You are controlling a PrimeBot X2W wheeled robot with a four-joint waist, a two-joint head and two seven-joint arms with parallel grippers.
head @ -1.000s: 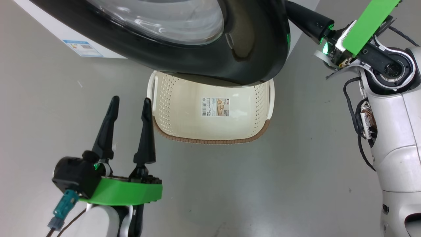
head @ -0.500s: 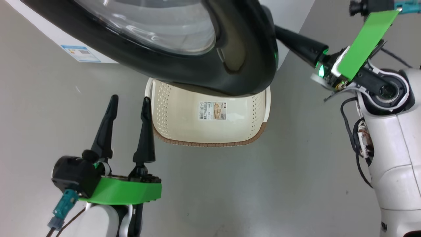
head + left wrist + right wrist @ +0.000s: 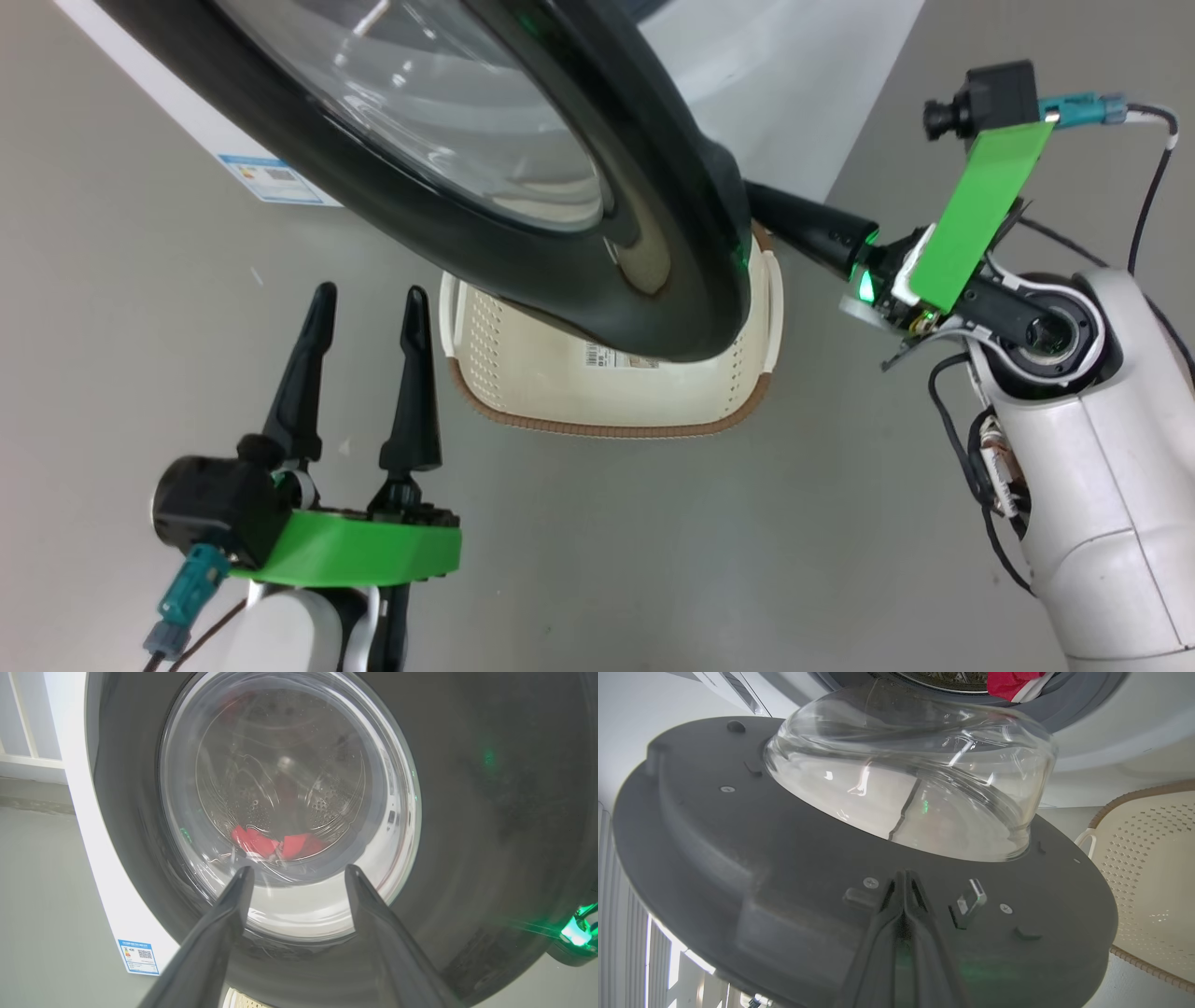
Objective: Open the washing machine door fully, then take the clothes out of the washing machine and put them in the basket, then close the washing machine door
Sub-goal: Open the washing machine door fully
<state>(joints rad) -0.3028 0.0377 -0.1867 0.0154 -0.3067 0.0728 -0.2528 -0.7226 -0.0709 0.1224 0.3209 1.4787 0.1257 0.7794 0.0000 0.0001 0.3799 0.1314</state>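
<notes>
The washing machine door, a glossy black rim around a bulging glass bowl, stands partly swung out from the white washing machine. My right gripper is shut, its tips against the door's grey inner face near the latch; in the head view its fingers run behind the door's edge. My left gripper hangs open and empty beside the cream basket, which the door half covers. Red clothes lie in the drum, and show through the glass as clothes beyond the left gripper.
The basket stands on the grey floor right below the door. A blue sticker marks the machine's lower corner. My right arm's white body rises at the right. Bare floor lies in front of the basket.
The door has swung further out from the machine, with my shut right gripper moving along behind its edge. The head view has shifted a little. My left gripper stays open in place.
</notes>
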